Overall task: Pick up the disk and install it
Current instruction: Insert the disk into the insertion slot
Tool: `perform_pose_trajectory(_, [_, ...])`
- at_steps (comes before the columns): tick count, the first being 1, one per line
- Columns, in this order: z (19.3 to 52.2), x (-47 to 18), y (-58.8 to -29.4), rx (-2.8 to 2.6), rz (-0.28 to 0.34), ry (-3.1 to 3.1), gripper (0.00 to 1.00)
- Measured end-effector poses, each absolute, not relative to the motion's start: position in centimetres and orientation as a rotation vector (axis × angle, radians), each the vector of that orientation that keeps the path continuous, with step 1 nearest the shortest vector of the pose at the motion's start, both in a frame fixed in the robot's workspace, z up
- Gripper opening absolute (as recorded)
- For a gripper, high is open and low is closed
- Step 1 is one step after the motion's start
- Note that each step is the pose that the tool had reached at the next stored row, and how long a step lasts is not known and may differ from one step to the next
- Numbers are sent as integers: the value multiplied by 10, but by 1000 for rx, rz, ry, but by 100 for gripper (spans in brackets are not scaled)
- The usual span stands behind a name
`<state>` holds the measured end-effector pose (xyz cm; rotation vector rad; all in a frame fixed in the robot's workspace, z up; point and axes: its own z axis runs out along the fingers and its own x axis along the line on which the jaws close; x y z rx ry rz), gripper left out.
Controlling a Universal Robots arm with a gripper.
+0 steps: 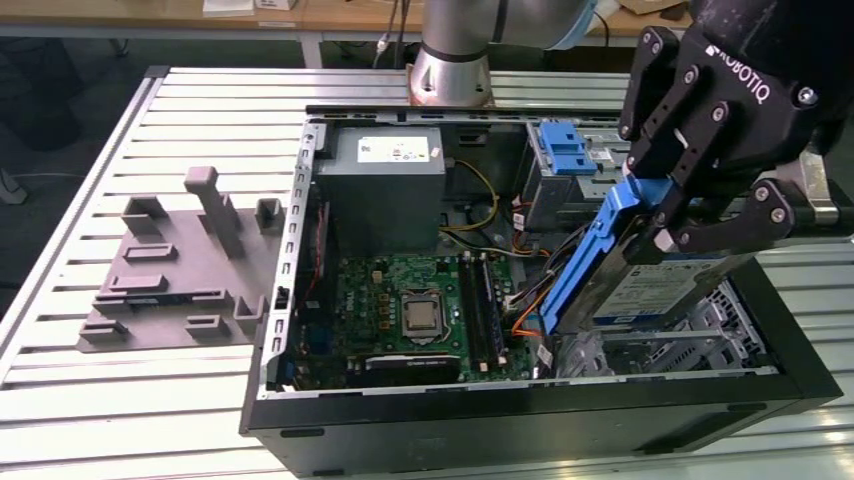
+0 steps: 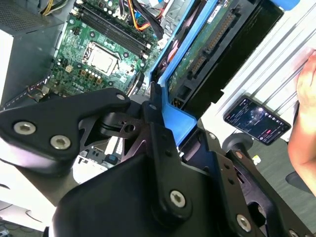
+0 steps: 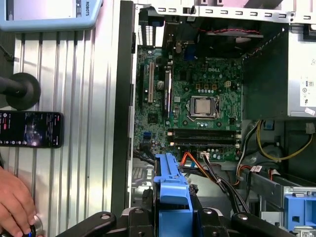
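Observation:
The disk [image 1: 667,287] is a silver drive with a blue-and-white label in a blue plastic frame. It hangs tilted, one end dipping into the open computer case [image 1: 534,425] at the exterior view's right. My black gripper [image 1: 657,212] is shut on its upper end, clamping the blue frame. In the second wrist view the disk [image 2: 205,47] shows its green circuit-board underside, with the gripper [image 2: 170,129] closed on the blue edge. In the first wrist view the blue frame [image 3: 170,190] sticks out from the gripper [image 3: 173,219] above the case's lower corner.
Inside the case lie the green motherboard [image 1: 414,310], a grey power-supply box [image 1: 387,185], loose cables and a drive bay with a blue latch [image 1: 567,150]. A grey fixture [image 1: 174,270] stands on the slatted table. A phone [image 3: 29,129] and a person's hand [image 3: 15,207] are beside the case.

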<state>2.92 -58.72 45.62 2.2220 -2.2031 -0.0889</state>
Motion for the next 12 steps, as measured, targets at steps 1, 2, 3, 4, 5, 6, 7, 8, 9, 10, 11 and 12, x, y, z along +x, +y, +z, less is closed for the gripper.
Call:
perform_pose_trajectory(1, [456, 29, -587, 2222, -89, -2203, 36])
perform_pose_trajectory(2, [456, 29, -587, 2222, -89, -2203, 36])
perform_pose_trajectory(3, [456, 29, -587, 2222, -89, -2203, 36])
perform_pose_trajectory(4, [456, 29, -587, 2222, -89, -2203, 36])
perform_pose_trajectory(5, [456, 30, -587, 2222, -89, -2203, 36])
perform_pose_trajectory(6, [456, 31, -587, 2222, -89, -2203, 36])
perform_pose_trajectory(7, [456, 32, -587, 2222, -89, -2203, 36])
perform_pose_trajectory(8, [455, 34, -587, 2222, -89, -2203, 36])
perform_pose_trajectory(9, [455, 36, -587, 2222, -89, -2203, 36])
perform_pose_trajectory(10, [455, 39, -587, 2222, -89, -2203, 36])
perform_pose_trajectory(11, [454, 42, -587, 2222, -89, -2203, 36])
perform_pose_trajectory(12, [454, 45, -587, 2222, -89, -2203, 36])
